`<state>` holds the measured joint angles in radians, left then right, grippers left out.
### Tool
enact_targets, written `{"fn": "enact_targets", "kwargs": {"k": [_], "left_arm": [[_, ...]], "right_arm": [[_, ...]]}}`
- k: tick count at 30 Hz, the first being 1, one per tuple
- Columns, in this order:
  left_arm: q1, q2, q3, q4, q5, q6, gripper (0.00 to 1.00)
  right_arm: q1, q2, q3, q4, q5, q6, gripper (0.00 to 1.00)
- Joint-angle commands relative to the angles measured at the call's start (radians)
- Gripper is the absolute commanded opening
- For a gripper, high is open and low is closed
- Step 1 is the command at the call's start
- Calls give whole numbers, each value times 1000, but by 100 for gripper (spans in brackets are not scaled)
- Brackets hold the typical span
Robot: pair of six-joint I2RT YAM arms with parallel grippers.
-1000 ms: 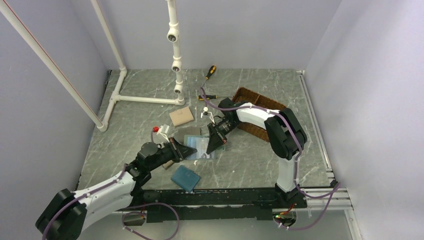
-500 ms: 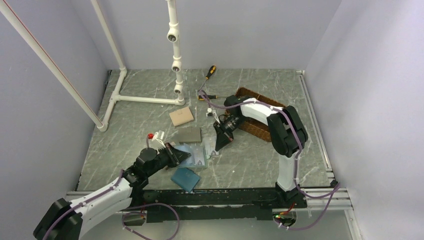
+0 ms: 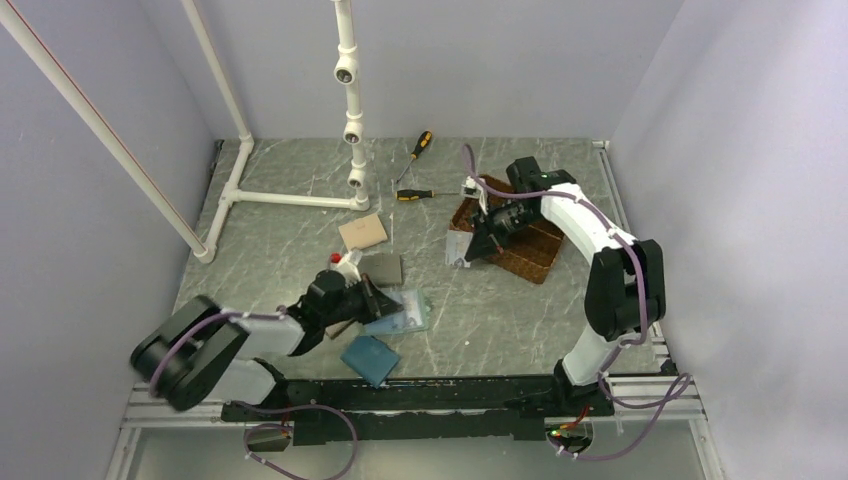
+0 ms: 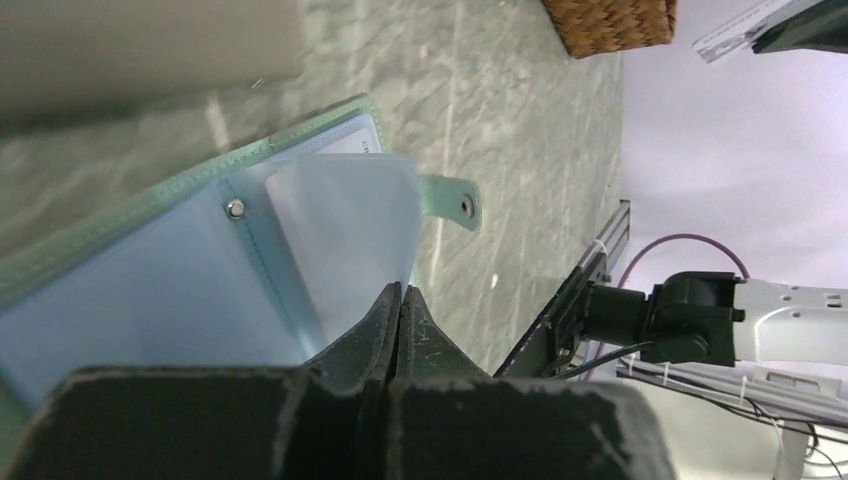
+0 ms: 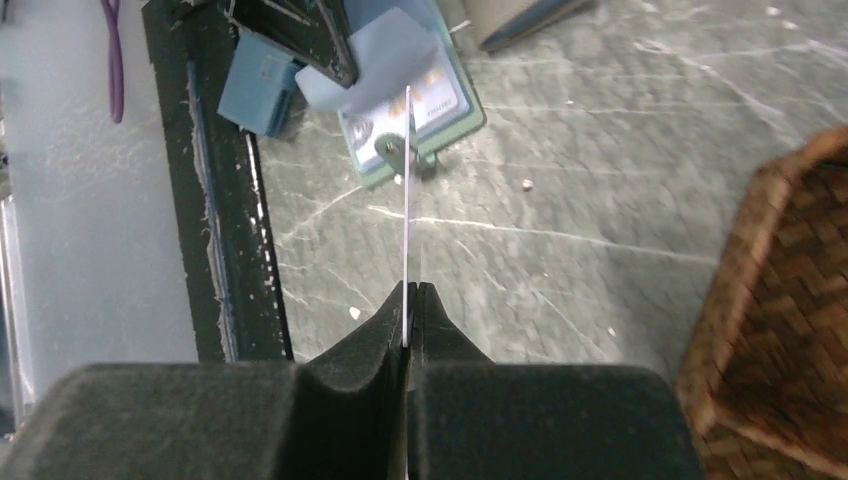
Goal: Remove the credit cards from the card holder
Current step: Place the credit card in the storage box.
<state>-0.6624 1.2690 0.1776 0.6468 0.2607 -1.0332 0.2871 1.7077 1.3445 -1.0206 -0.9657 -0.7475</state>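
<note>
Left gripper (image 4: 400,296): pressed together, pinching the clear pocket leaf (image 4: 350,230) of the card holder, which curls up off the cover.
Card holder (image 3: 400,312): lies open on the table (image 3: 500,320) just ahead of my left arm. Its snap tab (image 4: 450,200) points right, and a blue wallet (image 3: 370,358) sits just beside it on my side.
Cards left inside: I think one printed card shows behind the plastic in the right wrist view, but it is too blurred to be sure.
Handling: the leaf is soft and floppy. The cards look thin, stiff, light and slick. I would take one by its exposed edge, pads flat on both faces, with the holder pinned.
Credit card (image 5: 407,200): pale, seen edge-on, well apart from the holder.
Right gripper (image 5: 410,292): clamped on that card's near edge.
Basket (image 3: 525,255): woven, with the held card just beside its left rim.
</note>
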Motion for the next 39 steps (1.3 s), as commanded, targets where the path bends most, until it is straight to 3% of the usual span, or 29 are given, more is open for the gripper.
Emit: {"fn": "enact_targets", "kwargs": {"k": [1,8,12,16,23,26,33,39], "left_arm": [[1,203,114,288,177,-8,0],[1,550,197,683,311,-157,0],[1,629,196,749,315,-193,0],[3,562,198,599,295,-140,0],[1,311,207,83,187,1,0],[1,291,202,9,193,6,2],[1,285,157,3,173,-2,6],[-2,157,189,-206,110,62,13]], "right_arm": [[-55,-72,-7,44,5,25,0],[-186,-112,-26,111,88,93,0],[-238,-137,-44,135,155,96,0],[-273,-147,-48,147,223,91,0],[-282,-169,-67,153,351,57,0],[-282,-159,-66,142,389,43,0],[-283,-131,-77,130,479,27,0],[-282,-103,-81,113,539,14,0]]}}
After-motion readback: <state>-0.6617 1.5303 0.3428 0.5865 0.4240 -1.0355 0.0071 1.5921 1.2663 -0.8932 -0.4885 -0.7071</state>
